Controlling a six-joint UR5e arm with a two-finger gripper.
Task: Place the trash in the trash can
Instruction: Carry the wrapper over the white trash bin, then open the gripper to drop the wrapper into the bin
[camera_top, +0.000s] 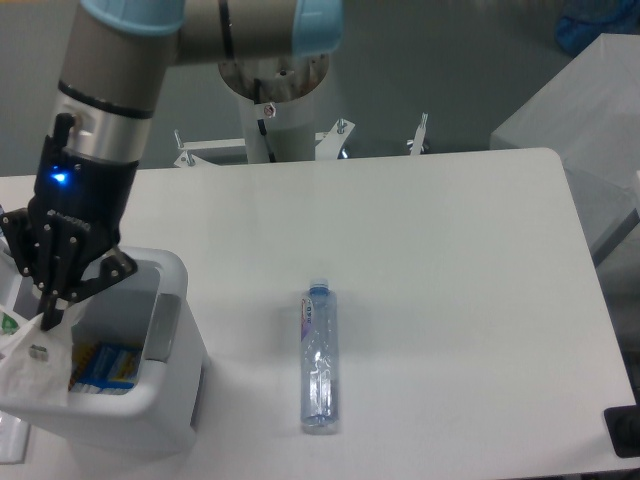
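Hanging limp from the fingers (47, 318), the wrapper (28, 360) is being held over the trash can (172, 385) at the frame's 8 o'clock; it looks light and soft. The fingers are pinched nearly closed on its top edge. The bottle (319, 358) is lying on the worktop (450, 250) at 3 o'clock of the can: stiff, slippery, best gripped mid-body.

This is looking like a robotics lab. A UR5e arm (120, 110) is standing on a pedestal (275, 110) at twelve o'clock, behind a bare white table (450, 260).
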